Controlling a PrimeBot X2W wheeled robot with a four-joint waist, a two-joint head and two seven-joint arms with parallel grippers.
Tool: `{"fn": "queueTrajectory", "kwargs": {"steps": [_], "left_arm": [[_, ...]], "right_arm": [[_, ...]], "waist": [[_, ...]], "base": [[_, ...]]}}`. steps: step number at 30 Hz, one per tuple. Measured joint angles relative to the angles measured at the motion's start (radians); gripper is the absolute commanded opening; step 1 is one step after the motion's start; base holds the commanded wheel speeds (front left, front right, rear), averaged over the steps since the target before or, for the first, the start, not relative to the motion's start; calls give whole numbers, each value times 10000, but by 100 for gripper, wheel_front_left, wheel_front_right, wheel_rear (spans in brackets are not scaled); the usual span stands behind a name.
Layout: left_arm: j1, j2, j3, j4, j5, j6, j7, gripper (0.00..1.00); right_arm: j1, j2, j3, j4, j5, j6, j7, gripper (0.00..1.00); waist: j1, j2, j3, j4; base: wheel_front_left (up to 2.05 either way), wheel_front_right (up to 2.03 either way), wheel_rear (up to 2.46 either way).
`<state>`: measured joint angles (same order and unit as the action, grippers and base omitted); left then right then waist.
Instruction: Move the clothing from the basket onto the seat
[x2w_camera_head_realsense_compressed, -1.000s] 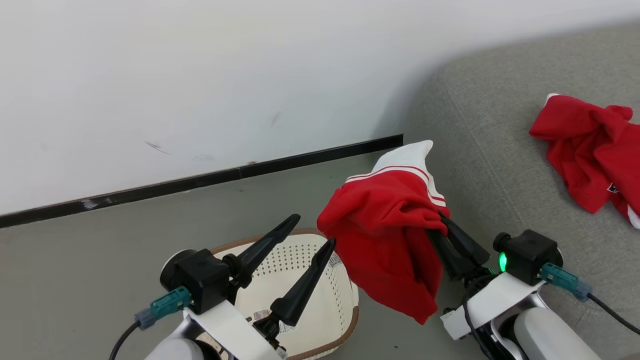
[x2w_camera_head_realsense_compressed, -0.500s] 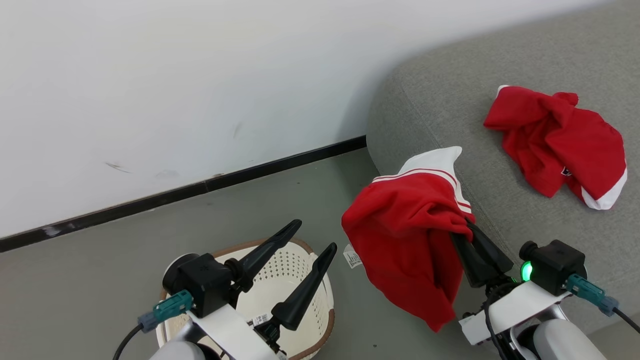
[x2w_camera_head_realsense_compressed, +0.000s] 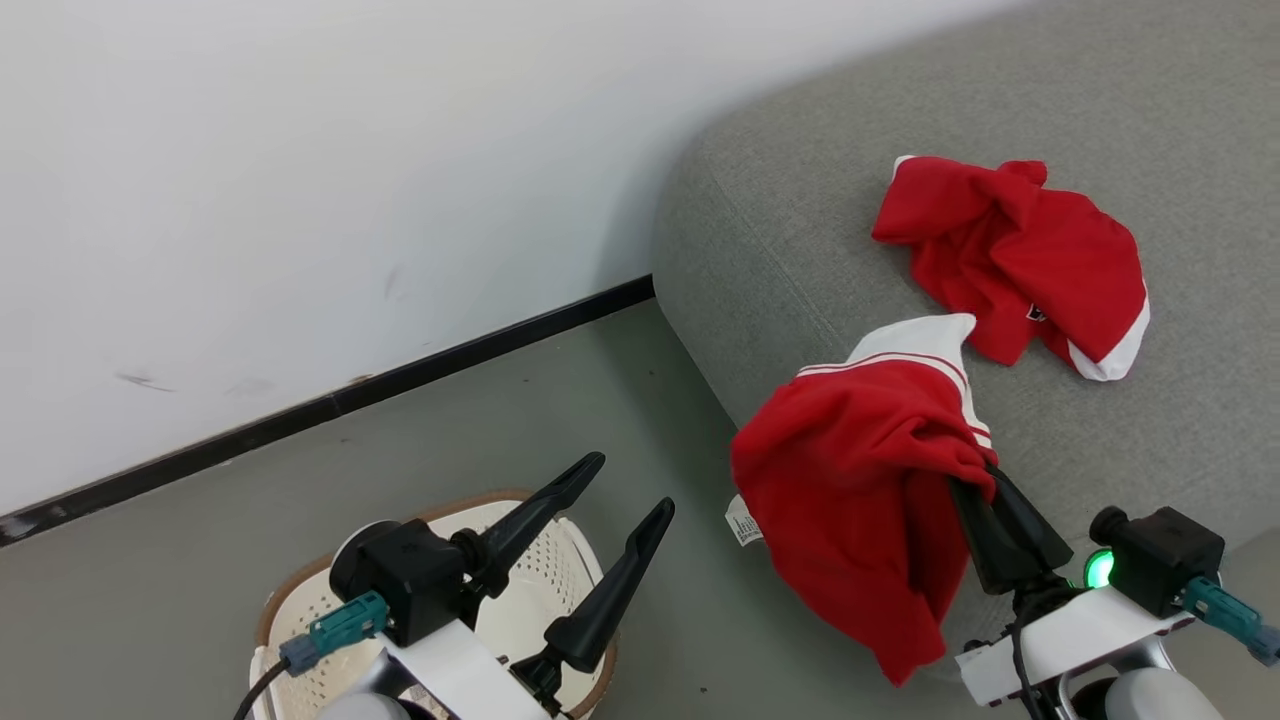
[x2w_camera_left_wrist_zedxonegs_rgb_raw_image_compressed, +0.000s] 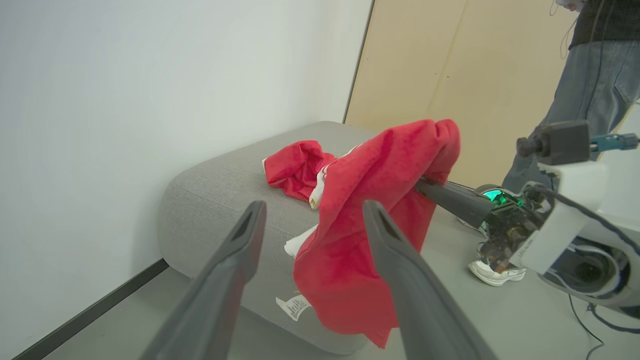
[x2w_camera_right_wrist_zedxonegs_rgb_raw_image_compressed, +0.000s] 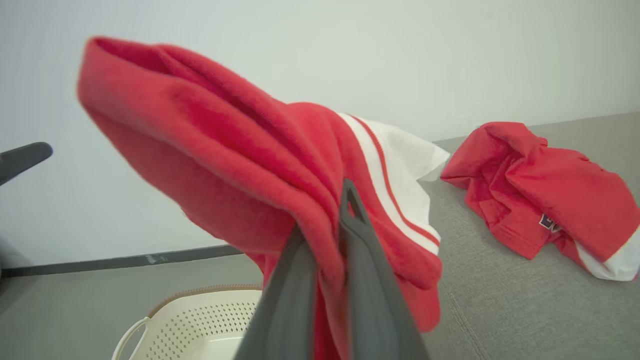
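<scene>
clothing (x2w_camera_head_realsense_compressed: 850, 500) hanging lengthwise, white trim (x2w_camera_head_realsense_compressed: 915, 342) uppermost

Background: white wall (x2w_camera_head_realsense_compressed: 300, 150) with a few dark scuffs (x2w_camera_head_realsense_compressed: 140, 380) low down. Black baseboard (x2w_camera_head_realsense_compressed: 330, 405) runs along its foot, paint chipped at the far left end. Floor (x2w_camera_head_realsense_compressed: 450, 430) is smooth grey-green. Left wrist view: tan panel (x2w_camera_left_wrist_zedxonegs_rgb_raw_image_compressed: 450, 75) meets the wall at a corner. Person (x2w_camera_left_wrist_zedxonegs_rgb_raw_image_compressed: 590, 80) stands in front of the panel in blue jeans and a dark top, cropped at the top edge. One white sneaker (x2w_camera_left_wrist_zedxonegs_rgb_raw_image_compressed: 495, 274) is flat on the floor.
</scene>
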<state>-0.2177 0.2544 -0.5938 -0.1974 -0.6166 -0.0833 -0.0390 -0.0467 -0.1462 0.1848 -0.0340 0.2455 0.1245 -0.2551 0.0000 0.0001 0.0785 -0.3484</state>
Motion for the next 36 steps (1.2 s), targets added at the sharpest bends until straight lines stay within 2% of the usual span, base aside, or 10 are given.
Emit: {"fn": "queueTrajectory", "kwargs": {"steps": [14,22,30,36], "left_arm": [[48,65,128,-17,10,17,-102,100],[204,96,207,-90,23,109,-151,100],[255,107,217,-188,25,192,-163,100],[284,98,196,-286,25,282,-161,100]], "right_arm": [[441,-25,-704,-274,-8,0,0,0],[442,-138,-734,-320,-8,0,0,0],[442,-151,-945,-374,31,0,2,0],[421,-165,-1390,-173,629,0,50,0]], "waist": [[0,0,62,-920],[0,0,110,-1296],[0,0,201,-1485],[0,0,333,-1403]], "base": [[0,0,0],[0,0,0],[0,0,0],[0,0,0]]}}
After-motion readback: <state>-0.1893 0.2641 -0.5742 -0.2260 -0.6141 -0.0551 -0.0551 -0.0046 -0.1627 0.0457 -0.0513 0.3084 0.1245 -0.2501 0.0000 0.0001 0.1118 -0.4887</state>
